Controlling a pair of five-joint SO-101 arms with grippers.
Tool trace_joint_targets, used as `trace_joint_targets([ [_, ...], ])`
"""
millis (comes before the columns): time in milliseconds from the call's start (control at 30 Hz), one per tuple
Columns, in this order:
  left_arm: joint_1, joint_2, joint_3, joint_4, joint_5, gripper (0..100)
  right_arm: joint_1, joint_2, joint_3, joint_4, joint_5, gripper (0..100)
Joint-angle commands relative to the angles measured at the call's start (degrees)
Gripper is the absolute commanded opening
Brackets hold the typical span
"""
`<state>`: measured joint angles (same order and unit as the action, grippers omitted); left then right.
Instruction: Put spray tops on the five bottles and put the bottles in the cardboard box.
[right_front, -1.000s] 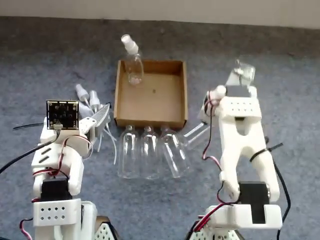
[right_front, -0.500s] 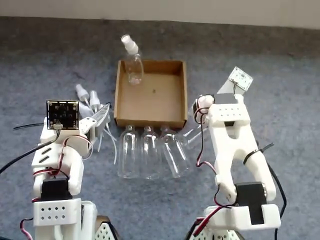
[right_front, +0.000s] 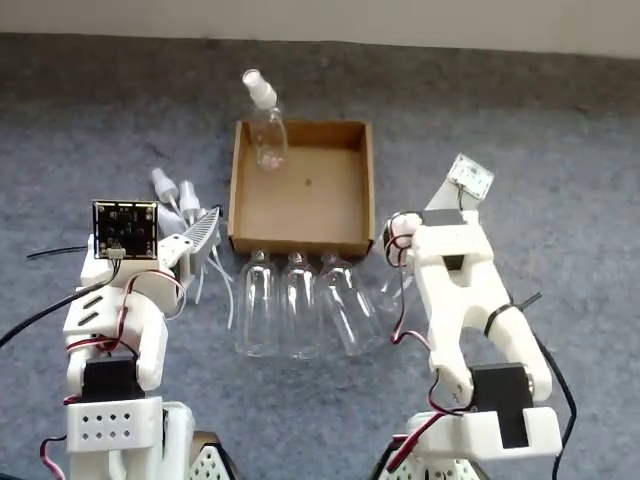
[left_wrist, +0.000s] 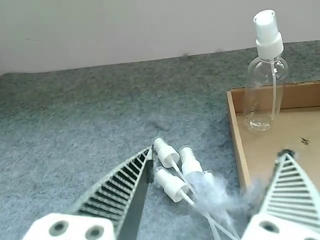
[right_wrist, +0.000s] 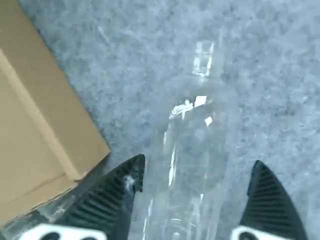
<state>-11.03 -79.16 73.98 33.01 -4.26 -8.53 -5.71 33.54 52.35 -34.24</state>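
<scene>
A capped clear bottle (right_front: 266, 125) (left_wrist: 264, 75) stands upright in the far left corner of the cardboard box (right_front: 352, 190) (left_wrist: 237, 140). Three uncapped clear bottles (right_front: 297, 302) lie side by side in front of the box. A fourth clear bottle (right_wrist: 195, 160) (right_front: 388, 290) lies by the box's near right corner, between the fingers of my open right gripper (right_wrist: 192, 200), which straddles it. Several loose white spray tops (left_wrist: 172, 170) (right_front: 175, 195) lie left of the box. Just short of them hovers my open left gripper (left_wrist: 212, 190) (right_front: 205, 240), holding nothing.
Everything rests on grey carpet (right_front: 120, 110). The box corner (right_wrist: 75, 150) sits close beside my right gripper's finger. A pale wall (left_wrist: 125, 30) bounds the far side. Open carpet lies right of the right arm (right_front: 580, 200).
My right arm has swung left and drawn back toward the box's near right corner, coming over the loose bottle. The left arm has not moved.
</scene>
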Motion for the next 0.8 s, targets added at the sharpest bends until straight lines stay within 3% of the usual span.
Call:
trace_joint_targets([
  [0, 0.84, -0.22, -0.31, -0.79, 0.35, 34, 5.23, -1.80, -0.13, -0.92, 5.63, 15.9],
  [67, 0.84, -0.22, -0.31, -0.79, 0.35, 34, 8.31, -1.89, -0.13, -0.92, 11.60, 10.0],
  [167, 0.84, -0.22, -0.31, -0.79, 0.35, 34, 10.95, -1.80, -0.40, -0.75, 26.55, 5.5],
  [267, 1.01, -0.22, -0.31, -0.79, 0.44, 34, 9.98, -1.71, -0.48, -0.31, 44.13, 4.4],
  [333, 1.71, -0.22, -0.31, -0.79, 0.35, 34, 8.84, -1.71, -0.40, 1.71, 51.60, 4.4],
  [600, 2.07, -0.22, -0.31, -0.70, 0.35, 34, 6.20, -1.89, -0.57, 3.38, 69.98, 4.6],
  [767, 2.07, -0.22, -0.31, -0.70, 0.35, 34, 6.37, -2.42, -0.48, 3.30, 70.15, 6.5],
])
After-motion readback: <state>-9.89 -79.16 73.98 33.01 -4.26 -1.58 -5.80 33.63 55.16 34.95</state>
